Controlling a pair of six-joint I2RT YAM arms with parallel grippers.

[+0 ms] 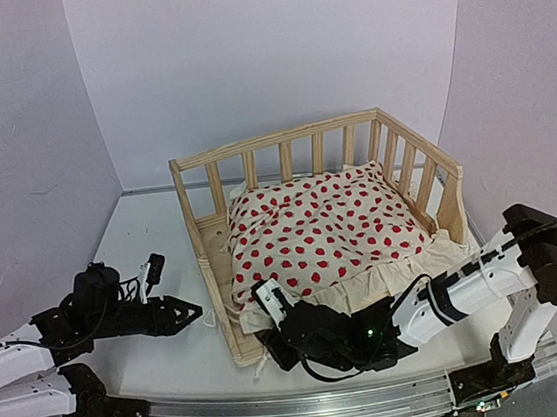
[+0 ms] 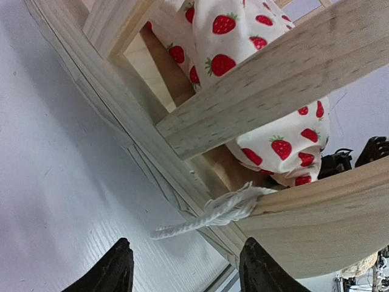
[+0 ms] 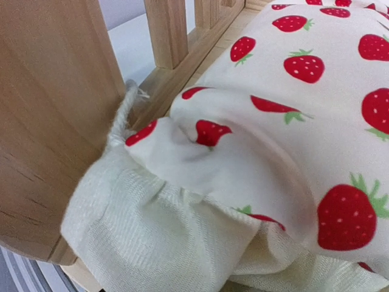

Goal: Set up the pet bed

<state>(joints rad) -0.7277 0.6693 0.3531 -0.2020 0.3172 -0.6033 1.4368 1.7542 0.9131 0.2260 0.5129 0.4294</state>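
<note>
The bed (image 1: 205,239) with its cushion (image 1: 321,229) stands on the desk (image 1: 151,233). The left tool (image 1: 192,312) is open and empty beside it. The right tool (image 1: 272,346) is at the bed's near corner; I cannot tell its state.

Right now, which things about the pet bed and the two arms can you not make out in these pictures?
- Fingers of the right arm: the right wrist view shows none; in the top view its own wrist and the cushion ruffle cover them, so open or shut cannot be seen.
- Tie string: in the left wrist view the post hides whether it is knotted.
- Pet bed feet: in the top view, under the frame.
</note>
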